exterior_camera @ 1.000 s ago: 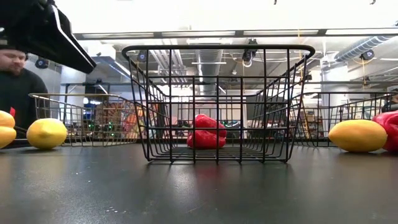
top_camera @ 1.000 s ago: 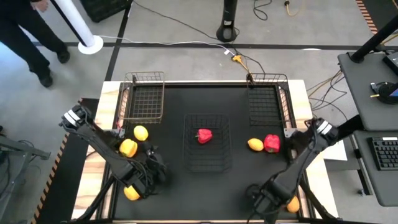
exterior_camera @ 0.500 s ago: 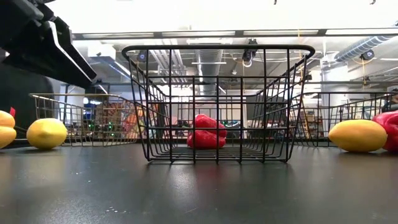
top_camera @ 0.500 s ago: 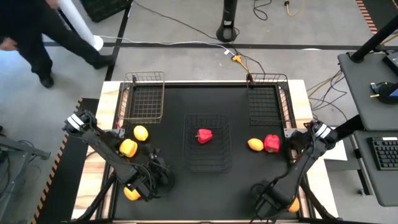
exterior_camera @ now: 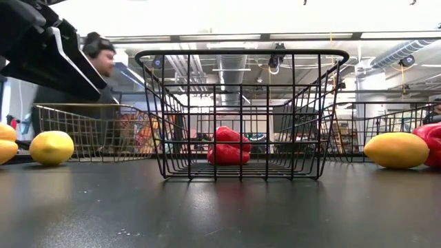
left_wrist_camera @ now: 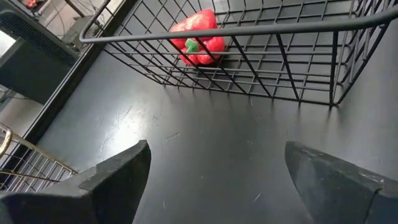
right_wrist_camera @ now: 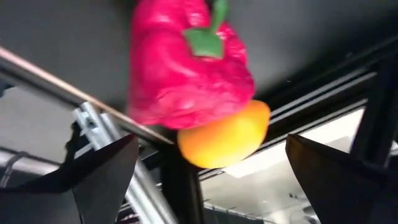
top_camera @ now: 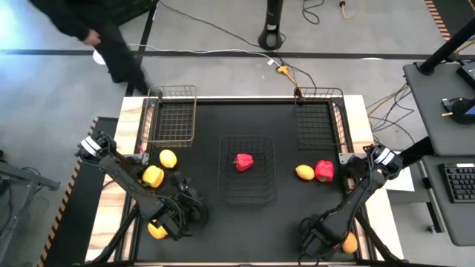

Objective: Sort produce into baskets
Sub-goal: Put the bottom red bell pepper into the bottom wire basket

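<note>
One pepper [top_camera: 243, 162] in the middle basket [top_camera: 247, 194], between two other baskets [top_camera: 171, 122]

A black table [top_camera: 282, 215] with pale wooden edges serves as the landmark. Beyond its far left corner a person [top_camera: 96, 30] in dark clothes is on the grey floor; in the low view the person [exterior_camera: 96, 76] wears headphones. Beyond the far edge stands a black stand base [top_camera: 272, 33], with white and orange cables [top_camera: 286, 70] trailing towards the table. To the table's right is a grey desk [top_camera: 445, 148] with a keyboard [top_camera: 459, 182].
</note>
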